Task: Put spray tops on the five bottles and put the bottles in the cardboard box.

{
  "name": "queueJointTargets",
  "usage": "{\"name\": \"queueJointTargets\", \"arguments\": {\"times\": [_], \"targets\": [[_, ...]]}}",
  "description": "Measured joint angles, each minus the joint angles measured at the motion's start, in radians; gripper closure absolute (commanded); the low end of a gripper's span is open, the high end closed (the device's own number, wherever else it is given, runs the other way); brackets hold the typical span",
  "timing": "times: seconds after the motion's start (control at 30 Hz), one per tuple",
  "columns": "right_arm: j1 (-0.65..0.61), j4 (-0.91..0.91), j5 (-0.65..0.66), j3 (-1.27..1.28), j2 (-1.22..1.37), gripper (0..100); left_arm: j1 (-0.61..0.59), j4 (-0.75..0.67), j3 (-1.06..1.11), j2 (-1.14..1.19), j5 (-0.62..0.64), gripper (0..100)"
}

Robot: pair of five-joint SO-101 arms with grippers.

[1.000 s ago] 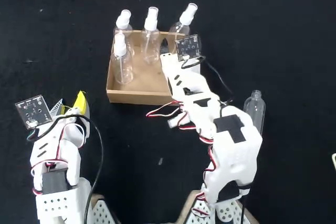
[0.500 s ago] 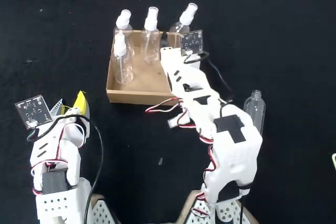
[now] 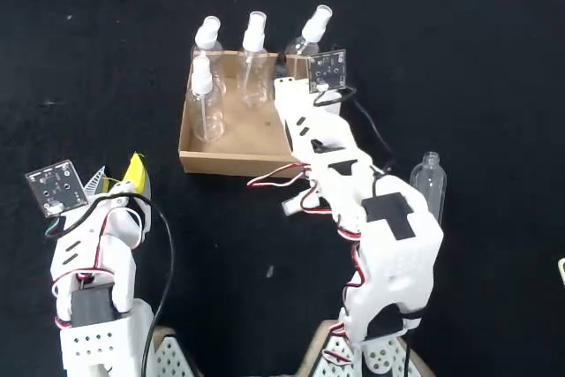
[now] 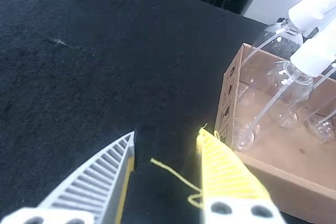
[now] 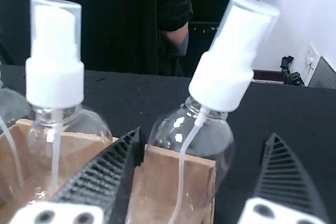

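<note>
High view, item 1: cardboard box [image 3: 231, 163], one, open-topped, on a black table [image 3: 477, 59].

Item 2: clear bottles, five in all, four with white spray tops and one without.
- Front-left bottle [image 3: 205, 108], upright inside the box by its left wall.
- Back-left bottle [image 3: 210, 41], upright at the box's back-left corner.
- Middle bottle [image 3: 253, 72], upright against the box's back wall.
- Tilted bottle [image 3: 305, 41], at the box's back-right corner. Cannot tell whether its base is inside or outside the wall.
- Uncapped bottle [image 3: 427, 184], upright on the table, well apart from the box on its right.

Item 3: right gripper [image 5: 205, 135], spread wide, with one black jaw on each side of the tilted bottle and not touching it.

Item 4: left gripper [image 4: 167, 136], parted and empty, low over the table off the box's front-left corner. A loose yellow thread [image 4: 170, 174] hangs from one jaw.

Obstruction: right arm [image 3: 353, 192] lies over the box's right wall and hides it. It stands between the box and the uncapped bottle.
</note>
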Motion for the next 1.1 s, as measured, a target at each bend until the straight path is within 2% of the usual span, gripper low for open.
{"name": "queueJointTargets", "arguments": {"times": [0.23,0.53,0.6,0.77,0.83,0.97,1.1], "targets": [[0.000,0.000,0.000,0.074,-0.100,67.3,0.000,0.000,0.000,0.000,0.000,83],[0.000,0.005,0.000,0.298,-0.327,67.4,0.000,0.000,0.000,0.000,0.000,83],[0.000,0.054,0.000,0.351,-0.405,67.4,0.000,0.000,0.000,0.000,0.000,83],[0.006,0.384,0.000,0.374,-0.667,68.7,0.000,0.000,0.000,0.000,0.000,83],[0.020,0.582,0.000,0.353,-0.784,75.5,0.000,0.000,0.000,0.000,0.000,82],[0.057,1.010,0.000,0.216,-0.967,97.4,-0.003,0.000,0.000,0.000,0.000,82],[0.094,1.270,0.000,0.086,-0.997,97.7,-0.006,0.000,0.000,0.000,-0.100,83]]}}
